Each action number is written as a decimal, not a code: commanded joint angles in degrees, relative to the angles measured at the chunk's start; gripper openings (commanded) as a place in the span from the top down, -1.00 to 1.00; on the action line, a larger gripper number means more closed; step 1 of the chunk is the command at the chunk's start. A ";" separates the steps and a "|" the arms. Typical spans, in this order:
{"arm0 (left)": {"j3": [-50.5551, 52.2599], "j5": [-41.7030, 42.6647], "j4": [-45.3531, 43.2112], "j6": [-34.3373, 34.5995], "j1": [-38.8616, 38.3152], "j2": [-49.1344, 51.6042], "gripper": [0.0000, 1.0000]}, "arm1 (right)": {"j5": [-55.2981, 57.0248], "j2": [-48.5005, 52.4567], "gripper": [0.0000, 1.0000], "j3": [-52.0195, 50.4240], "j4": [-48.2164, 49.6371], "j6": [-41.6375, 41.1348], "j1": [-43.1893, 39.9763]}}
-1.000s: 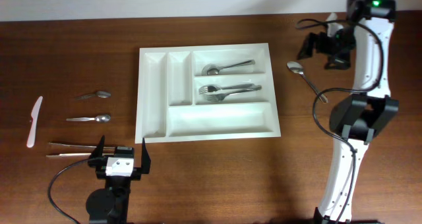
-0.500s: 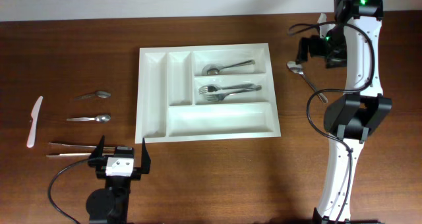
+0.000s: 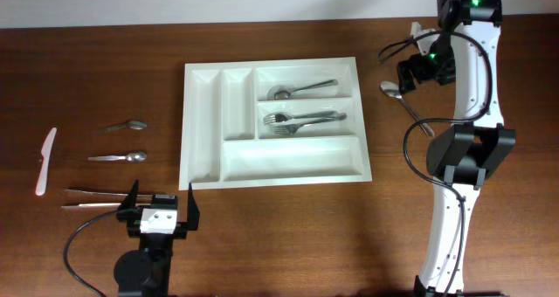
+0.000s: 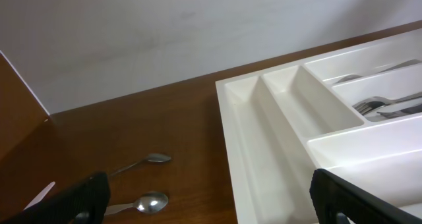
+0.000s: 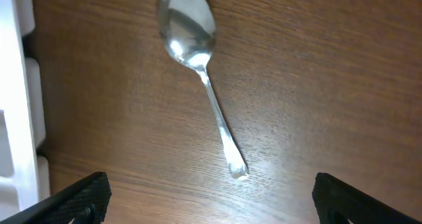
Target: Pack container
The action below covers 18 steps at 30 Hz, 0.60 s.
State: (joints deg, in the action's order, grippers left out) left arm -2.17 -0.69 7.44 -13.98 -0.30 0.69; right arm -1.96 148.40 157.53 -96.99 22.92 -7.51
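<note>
Container [image 3: 203,131] sits mid-table, rigid light plastic, likely stays put. Spoon [image 5: 201,72] lies just right of it, flat on the table [image 3: 288,236]: thin, stiff, slick steel, so best pinched across the narrow handle. Right gripper [image 3: 417,70] hovers above it, jaws wide, empty. Left gripper [image 3: 161,203] wide, empty.

On the dark wooden desk [image 3: 288,245] you had a white plastic knife [image 3: 45,162] at the far left. Near it lay an upper small spoon [image 3: 125,126] and a lower small spoon [image 3: 116,157], apart, with two long metal sticks [image 3: 92,198] side by side below. A larger spoon [image 5: 206,82] lay well apart on the right. A pale wall [image 4: 165,33] stood behind.
</note>
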 commanded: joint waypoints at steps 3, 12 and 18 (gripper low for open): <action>0.37 -0.20 -0.17 -0.70 0.20 -0.24 -0.98 | -4.07 -0.79 -0.98 -2.16 -0.24 12.39 -0.52; 0.37 -0.20 -0.17 -0.68 0.20 -0.24 -0.98 | 0.04 -0.79 -0.98 -10.75 4.81 17.57 -0.92; 0.37 -0.20 -0.17 -0.68 0.20 -0.24 -0.98 | 1.16 -0.79 -0.96 -12.76 7.32 17.14 -0.92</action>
State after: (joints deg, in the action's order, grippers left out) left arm -2.17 -0.69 7.44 -13.98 -0.30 0.69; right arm -1.91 148.40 145.62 -90.06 39.27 -8.19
